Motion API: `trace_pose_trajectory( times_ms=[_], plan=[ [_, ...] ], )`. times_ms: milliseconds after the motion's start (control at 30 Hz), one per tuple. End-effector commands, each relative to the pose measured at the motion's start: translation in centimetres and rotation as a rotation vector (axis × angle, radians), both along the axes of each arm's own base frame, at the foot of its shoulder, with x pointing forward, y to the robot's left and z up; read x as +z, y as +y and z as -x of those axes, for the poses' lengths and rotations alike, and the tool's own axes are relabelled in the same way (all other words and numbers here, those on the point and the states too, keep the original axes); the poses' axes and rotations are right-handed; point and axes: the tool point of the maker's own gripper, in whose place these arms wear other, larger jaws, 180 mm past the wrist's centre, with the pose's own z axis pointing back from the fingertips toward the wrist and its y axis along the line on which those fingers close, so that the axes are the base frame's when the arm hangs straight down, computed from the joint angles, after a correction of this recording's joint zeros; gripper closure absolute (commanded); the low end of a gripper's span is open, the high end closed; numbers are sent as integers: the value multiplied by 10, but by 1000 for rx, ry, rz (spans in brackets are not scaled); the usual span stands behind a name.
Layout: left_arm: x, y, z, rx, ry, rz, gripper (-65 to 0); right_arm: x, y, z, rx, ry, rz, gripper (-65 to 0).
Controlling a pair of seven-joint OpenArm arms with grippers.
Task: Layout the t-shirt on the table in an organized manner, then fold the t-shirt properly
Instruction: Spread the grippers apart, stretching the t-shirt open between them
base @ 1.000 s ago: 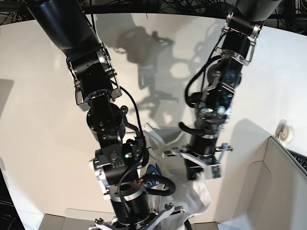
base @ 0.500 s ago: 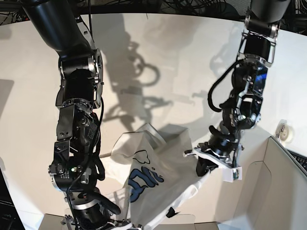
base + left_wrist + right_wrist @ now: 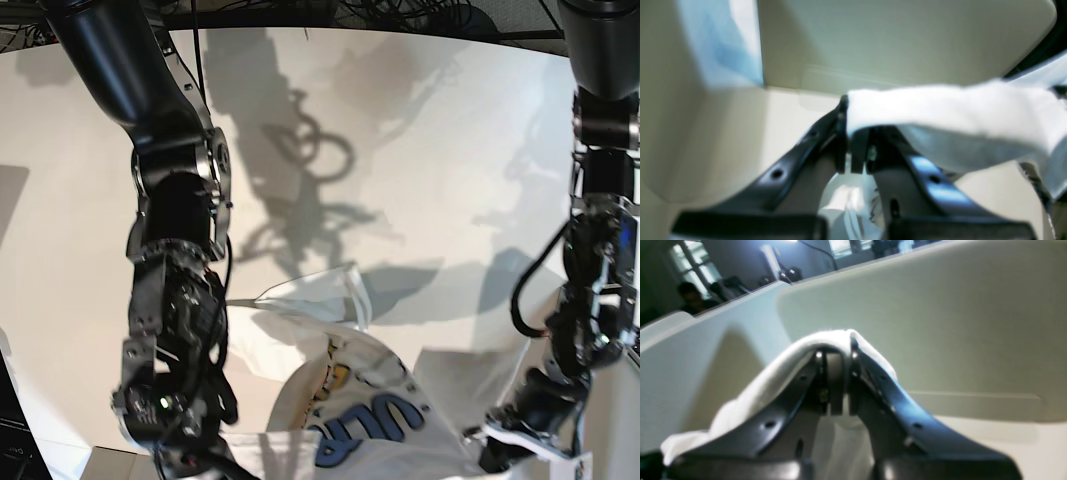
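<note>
Two wrist views alone showed the grips: the left gripper (image 3: pixel 853 150) and the right gripper (image 3: pixel 836 386) each pinched a white fold of the t-shirt (image 3: pixel 360 420) between closed jaws. Only the base view showed the shirt stretched between the arms, print up, low over the table's (image 3: pixel 420 130) near edge.

T-shirt (image 3: pixel 350 400): soft white cloth, matt, creased, with printed lettering. Table (image 3: pixel 420 130): smooth matt white surface. Left gripper (image 3: pixel 853 146), right gripper (image 3: pixel 836 386): glossy black jaws.
</note>
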Motion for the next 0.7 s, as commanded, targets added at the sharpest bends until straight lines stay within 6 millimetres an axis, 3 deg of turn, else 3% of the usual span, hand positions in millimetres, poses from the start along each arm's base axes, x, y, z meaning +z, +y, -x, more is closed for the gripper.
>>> trace_pose_trajectory(
  times_ms=[0,100,233,333,400,500,633,667],
  plan=[
    [44,17,-3,42,-106,2,0,39,0,5,1,-97,-11,0],
    [81,41,-11,80,-149,26,0,57,3,-4,1,-103,2,0],
    [122,52,-14,26,-200,79,0,79,5,-6,3,-134,4,0],
    [146,66,-15,2,-239,130,0,87,4,-8,-4,-160,-7,0],
    [152,80,-13,-3,-254,144,0,92,7,-6,11,-163,-18,0],
    [176,84,-7,-28,-306,146,0,94,11,-6,49,-163,-58,0],
    [198,71,-5,-102,-347,88,0,103,16,-2,103,-186,-116,0],
    [195,69,-6,-117,-340,62,0,106,18,0,118,-189,-127,0]
  ],
)
